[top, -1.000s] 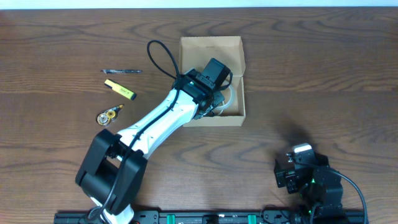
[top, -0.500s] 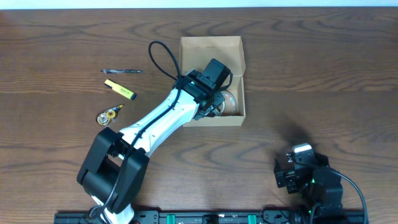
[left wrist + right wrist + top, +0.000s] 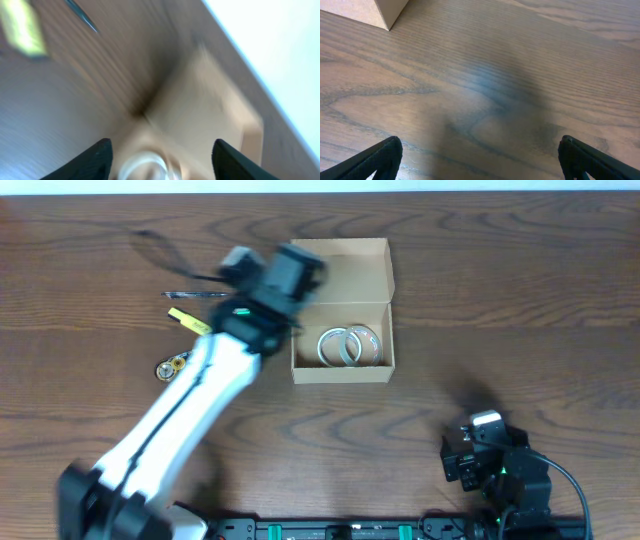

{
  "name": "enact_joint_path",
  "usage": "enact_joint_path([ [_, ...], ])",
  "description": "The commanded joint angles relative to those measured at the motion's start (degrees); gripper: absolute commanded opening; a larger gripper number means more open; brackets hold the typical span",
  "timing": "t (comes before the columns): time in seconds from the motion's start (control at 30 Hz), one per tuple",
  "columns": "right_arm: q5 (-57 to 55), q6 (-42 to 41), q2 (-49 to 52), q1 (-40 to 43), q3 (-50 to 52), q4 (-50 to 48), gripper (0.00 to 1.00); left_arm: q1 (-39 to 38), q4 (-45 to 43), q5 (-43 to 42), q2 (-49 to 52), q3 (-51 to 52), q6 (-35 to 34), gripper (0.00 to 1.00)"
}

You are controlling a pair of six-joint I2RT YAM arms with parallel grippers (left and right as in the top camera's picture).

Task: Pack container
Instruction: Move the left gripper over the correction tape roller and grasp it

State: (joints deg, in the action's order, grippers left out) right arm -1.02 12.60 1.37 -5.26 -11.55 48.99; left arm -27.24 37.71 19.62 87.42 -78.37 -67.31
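The container, a tan cardboard box, lies open at the middle of the table with its flap folded back. Two clear tape rolls lie side by side in its near half. My left gripper hovers, blurred by motion, over the box's left edge. In the left wrist view its fingers stand wide apart and empty, with one tape roll and the box blurred below. My right gripper rests open over bare wood near the front right, also visible overhead.
Left of the box lie a dark pen, a yellow highlighter and a small round tape dispenser. The left arm slants from the front left edge toward the box. A corner of the box shows in the right wrist view.
The left gripper opened and let go of a tape roll inside the box, then swung up and to the left out of the box. The right arm has not moved.
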Motion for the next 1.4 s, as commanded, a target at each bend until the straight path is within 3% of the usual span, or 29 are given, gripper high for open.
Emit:
enact_joint_path([
  [0.0, 0.39, 0.74, -0.35, 0.46, 0.37, 0.09, 0.99, 5.77, 4.5, 11.61, -3.98, -0.96, -1.7, 0.68],
  [0.13, 0.42, 0.74, -0.35, 0.46, 0.37, 0.11, 0.99, 15.82, 12.26, 12.17, -8.26, 0.2, -6.51, 0.71],
  [0.23, 0.39, 0.74, -0.35, 0.46, 0.37, 0.09, 0.99, 23.21, 13.18, 12.33, -10.75, 4.35, -11.28, 0.77],
  [0.37, 0.39, 0.74, -0.35, 0.46, 0.37, 0.11, 0.99, 30.32, 12.96, 11.67, -11.61, 13.62, -29.55, 0.88],
  [0.43, 0.39, 0.74, -0.35, 0.46, 0.37, 0.11, 0.99, 31.91, 12.96, 10.54, -11.37, 17.51, -38.18, 0.89],
  [0.53, 0.39, 0.74, -0.35, 0.46, 0.37, 0.09, 0.99, 33.68, 12.98, 9.9, -9.49, 20.02, -45.0, 0.98],
  [0.83, 0.39, 0.74, -0.35, 0.46, 0.37, 0.09, 0.99, 35.95, 6.67, 3.63, 2.38, 20.04, -52.11, 0.96],
  [1.1, 0.39, 0.74, -0.35, 0.46, 0.37, 0.11, 0.99, 36.22, -8.31, -0.15, 11.78, 20.04, -52.06, 0.97],
  [1.37, 0.39, 0.74, -0.35, 0.46, 0.37, 0.11, 0.99, 36.22, -8.46, -7.85, 15.3, 19.23, -49.66, 1.0],
])
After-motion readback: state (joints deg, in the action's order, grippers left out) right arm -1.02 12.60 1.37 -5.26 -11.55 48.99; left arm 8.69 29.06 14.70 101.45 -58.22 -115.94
